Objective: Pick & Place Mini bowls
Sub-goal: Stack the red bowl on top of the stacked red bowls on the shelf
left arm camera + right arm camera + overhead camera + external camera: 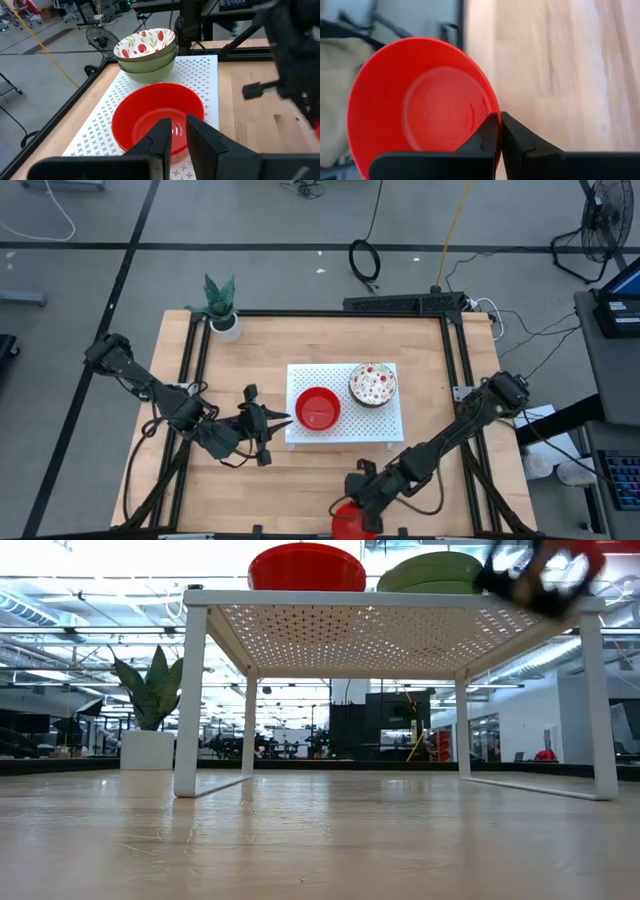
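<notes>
A plain red mini bowl point(317, 408) point(157, 117) sits upright on the white perforated board point(385, 425). Beside it is a stack of red-patterned mini bowls point(372, 383) point(146, 50) with pale green outsides. My left gripper point(285, 420) point(178, 131) hovers at the board's left edge, pointing at the red bowl's near rim, open by a narrow gap. My right gripper point(358, 502) point(499, 127) is at the table's near edge, shut on a second red mini bowl point(350, 523) point(420, 110). In the low view it point(535, 580) shows blurred at the top. My right gripper pinches the second red bowl by its rim point(492, 107), one finger point(487, 132) on the inside and the other outside. The bowl is lifted clear of the table and tilted, its hollow facing the wrist camera.
The board is a raised stand on thin white legs point(188, 700), with open space beneath. A potted plant point(222, 310) stands at the far left corner. Bare wood lies left, right and in front of the stand. A black frame point(455, 360) edges the table.
</notes>
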Controlling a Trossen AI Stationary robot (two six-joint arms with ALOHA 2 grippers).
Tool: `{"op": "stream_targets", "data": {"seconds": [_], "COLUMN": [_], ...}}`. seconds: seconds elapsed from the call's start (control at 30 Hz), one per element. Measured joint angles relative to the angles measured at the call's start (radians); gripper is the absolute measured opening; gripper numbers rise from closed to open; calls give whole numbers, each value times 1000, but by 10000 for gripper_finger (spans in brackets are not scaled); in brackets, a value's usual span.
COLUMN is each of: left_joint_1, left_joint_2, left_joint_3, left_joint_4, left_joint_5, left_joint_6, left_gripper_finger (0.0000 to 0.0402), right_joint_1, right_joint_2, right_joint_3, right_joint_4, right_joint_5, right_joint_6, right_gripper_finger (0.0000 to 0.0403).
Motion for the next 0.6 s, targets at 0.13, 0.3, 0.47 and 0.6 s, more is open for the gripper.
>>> {"op": "stream_targets", "data": {"seconds": [0.13,0.3,0.47,0.6], "left_joint_1": [0,0,0,0], "left_joint_2": [0,0,0,0], "left_joint_3": [0,0,0,0], "left_joint_4": [0,1,2,31], "left_joint_5": [2,52,155,271], "left_joint_6": [-17,-46,-53,54], "left_gripper_finger": [63,63,63,63], "right_joint_1": [24,80,115,80], "right_joint_2": [-85,-182,-236,-244], "right_joint_3": [0,-1,-47,-97], "right_joint_4": [103,170,181,228], "right_joint_5": [2,-6,28,310], "right_joint_6": [-181,-613,-904,-1020], "right_gripper_finger": [1,1,1,1]}}
